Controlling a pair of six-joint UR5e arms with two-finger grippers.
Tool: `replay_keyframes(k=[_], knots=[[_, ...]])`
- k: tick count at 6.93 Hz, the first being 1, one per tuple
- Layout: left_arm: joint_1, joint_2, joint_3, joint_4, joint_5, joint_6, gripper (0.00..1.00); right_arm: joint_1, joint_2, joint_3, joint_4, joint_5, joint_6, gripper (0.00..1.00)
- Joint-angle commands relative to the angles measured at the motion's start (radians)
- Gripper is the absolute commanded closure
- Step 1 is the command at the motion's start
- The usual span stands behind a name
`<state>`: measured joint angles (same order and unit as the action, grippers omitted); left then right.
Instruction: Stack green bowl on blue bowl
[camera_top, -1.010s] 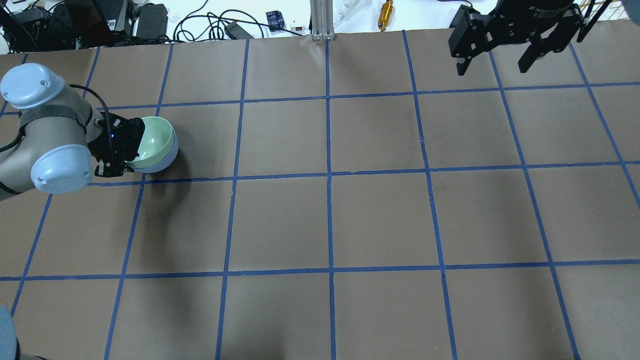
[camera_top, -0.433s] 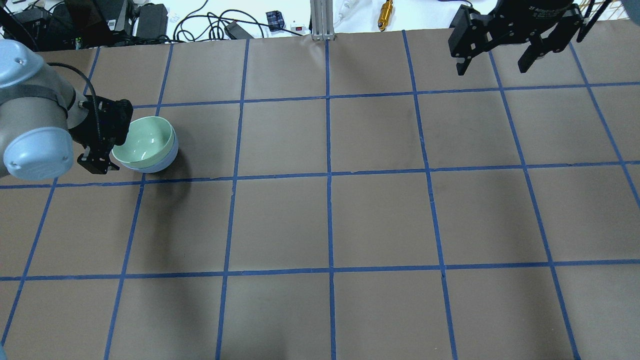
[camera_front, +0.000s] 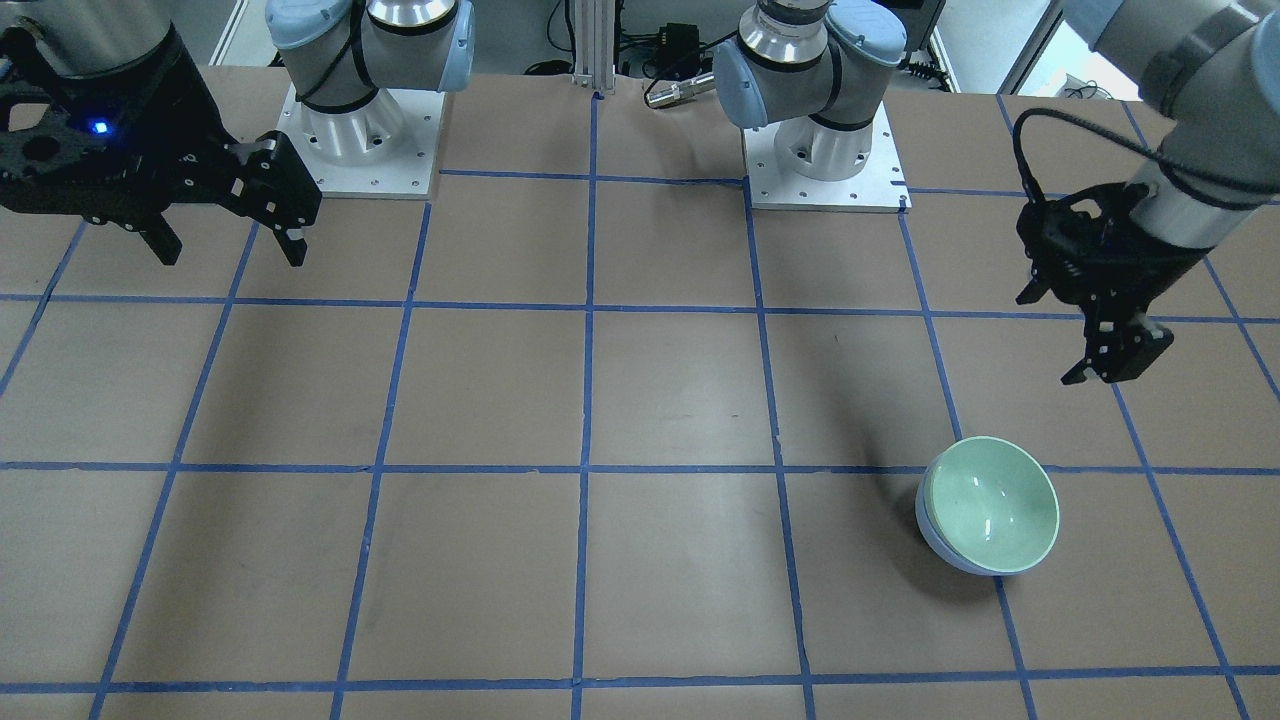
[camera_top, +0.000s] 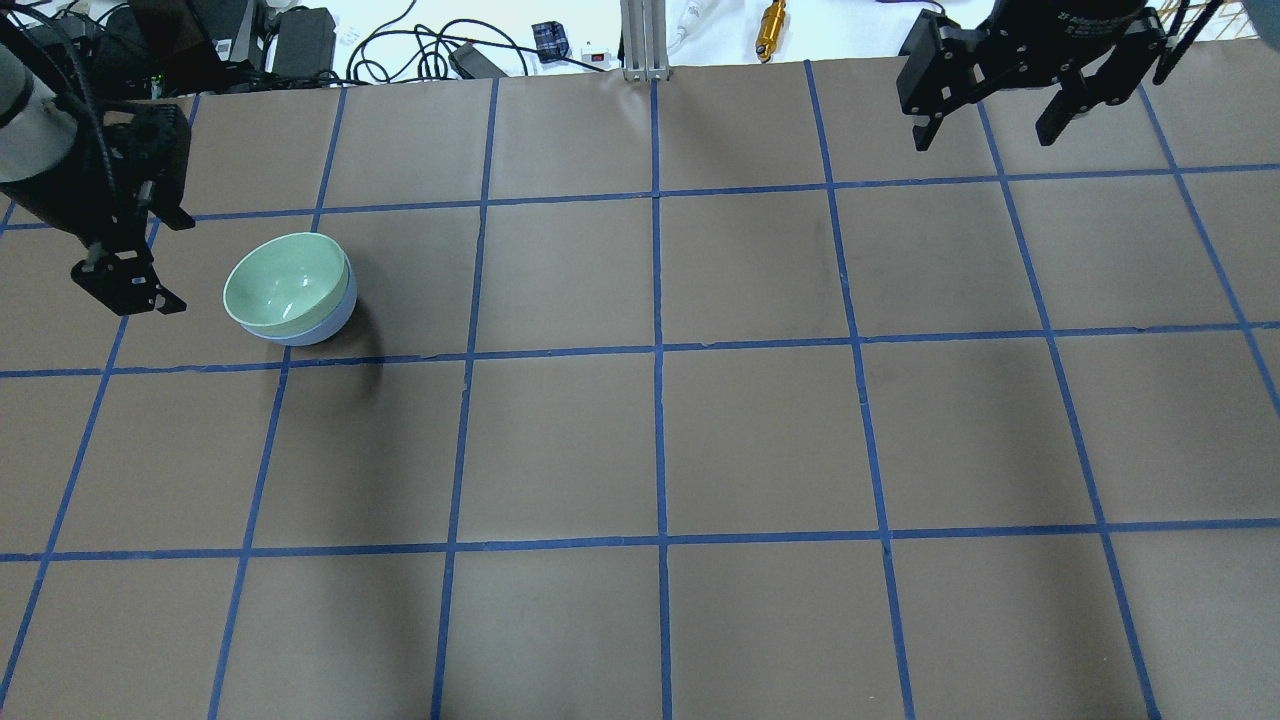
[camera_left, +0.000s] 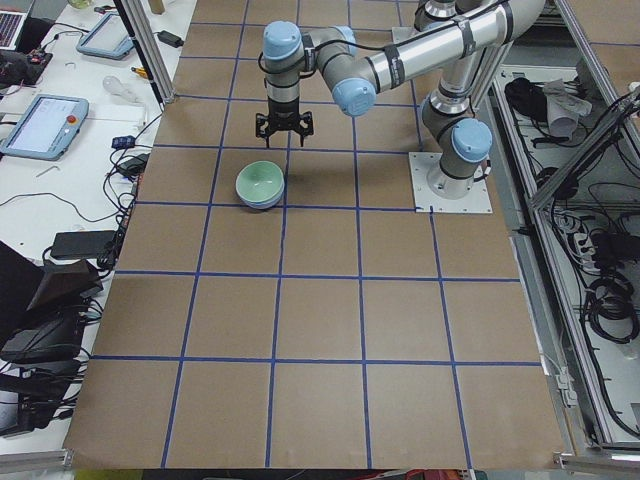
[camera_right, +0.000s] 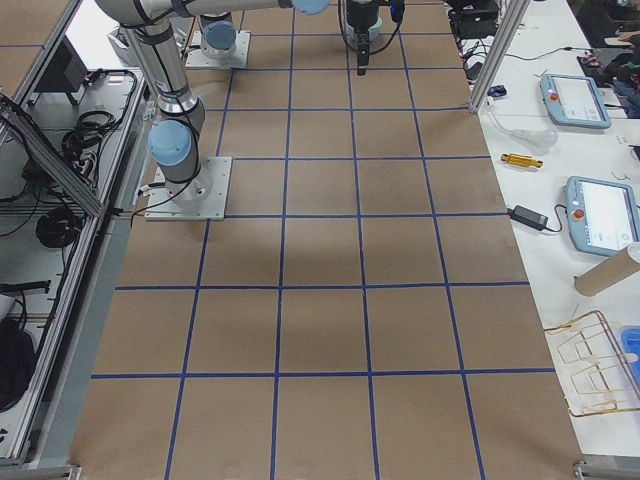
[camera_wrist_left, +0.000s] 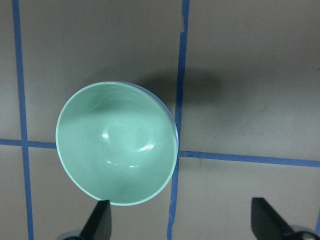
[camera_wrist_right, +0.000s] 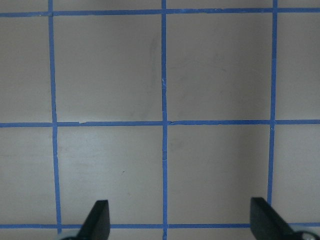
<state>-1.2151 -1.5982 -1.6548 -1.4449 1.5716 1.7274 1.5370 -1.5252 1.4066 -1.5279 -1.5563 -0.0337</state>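
Observation:
The pale mint-green bowl (camera_top: 285, 282) sits nested inside the pale blue bowl (camera_top: 338, 316) on the table's left side, tilted a little. Only the blue bowl's outer wall shows. The pair also shows in the front view, green bowl (camera_front: 992, 505) in blue bowl (camera_front: 932, 535), and the green bowl (camera_wrist_left: 116, 162) shows in the left wrist view. My left gripper (camera_top: 125, 288) is open and empty, raised above the table to the left of the bowls and apart from them; it also shows in the front view (camera_front: 1115, 365). My right gripper (camera_top: 985, 135) is open and empty, high at the far right.
The table is brown paper with a blue tape grid (camera_top: 657, 345). Cables and boxes (camera_top: 300, 35) and an aluminium post (camera_top: 640, 40) lie beyond the far edge. The two arm bases (camera_front: 820, 150) stand at the robot's side of the table.
My left gripper has drawn back from the green bowl's rim, rising and moving left and toward the far edge. The nested bowls stay in place. The right arm has not moved.

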Motion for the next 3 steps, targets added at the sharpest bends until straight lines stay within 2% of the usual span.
replay_keyframes(k=[1, 3], knots=[[-0.006, 0.062, 0.087, -0.179, -0.065, -0.243, 0.00, 0.000, -0.001, 0.000, 0.000, -0.001, 0.000, 0.00], [-0.027, 0.084, 0.099, -0.169, -0.071, -0.712, 0.00, 0.000, 0.000, 0.000, 0.000, -0.001, 0.000, 0.00]])
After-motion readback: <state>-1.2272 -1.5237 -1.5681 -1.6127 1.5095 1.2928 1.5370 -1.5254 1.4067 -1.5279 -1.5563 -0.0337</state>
